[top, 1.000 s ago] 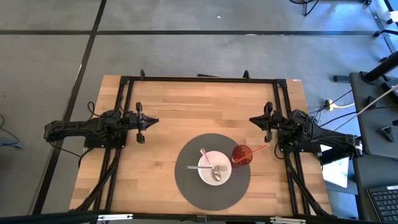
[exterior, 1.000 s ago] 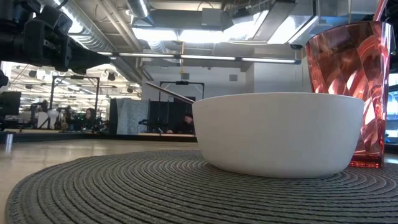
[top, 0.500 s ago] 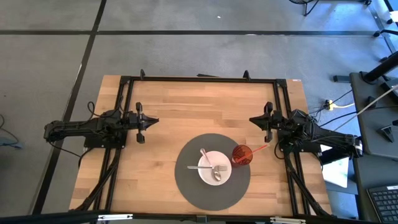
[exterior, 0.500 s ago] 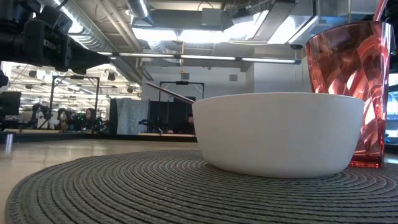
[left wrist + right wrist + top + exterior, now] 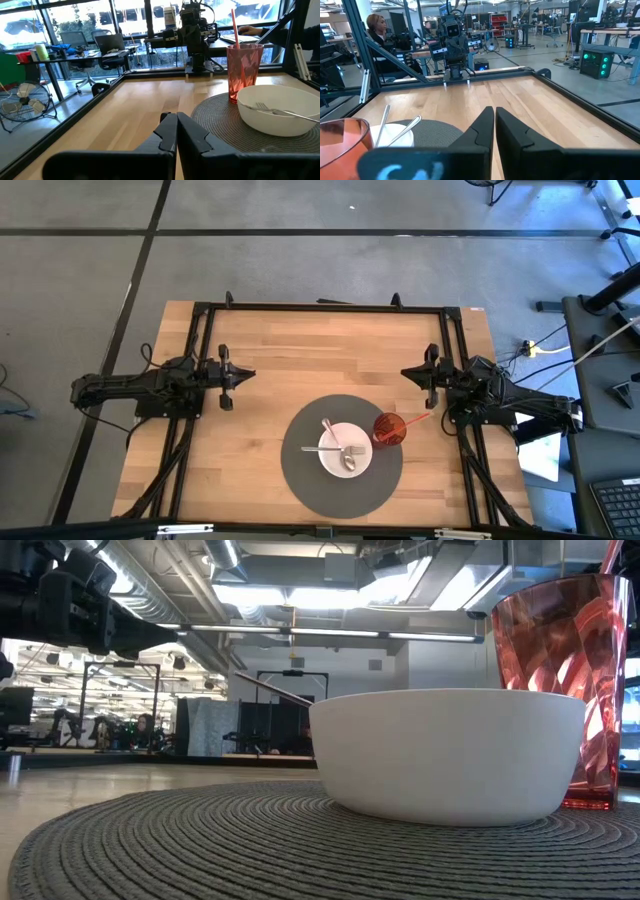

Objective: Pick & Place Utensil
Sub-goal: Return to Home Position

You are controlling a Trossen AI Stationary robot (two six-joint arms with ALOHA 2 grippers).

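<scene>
A white bowl (image 5: 345, 451) sits on a round grey placemat (image 5: 302, 480) near the table's near edge. A metal fork (image 5: 349, 448) and a metal spoon (image 5: 337, 445) lie in the bowl, their handles resting on its rim. A red tumbler (image 5: 390, 429) with a red straw (image 5: 415, 421) stands on the mat beside the bowl, toward the right. My left gripper (image 5: 246, 374) is shut at the table's left side, my right gripper (image 5: 406, 372) is shut at its right side; both are far from the bowl. The left wrist view shows the bowl (image 5: 277, 115) and tumbler (image 5: 244, 70).
A black metal frame (image 5: 330, 307) runs around the table's far, left and right sides. Bare wood (image 5: 330, 350) lies between the two grippers and the mat. A person (image 5: 377, 30) sits beyond the table in the right wrist view.
</scene>
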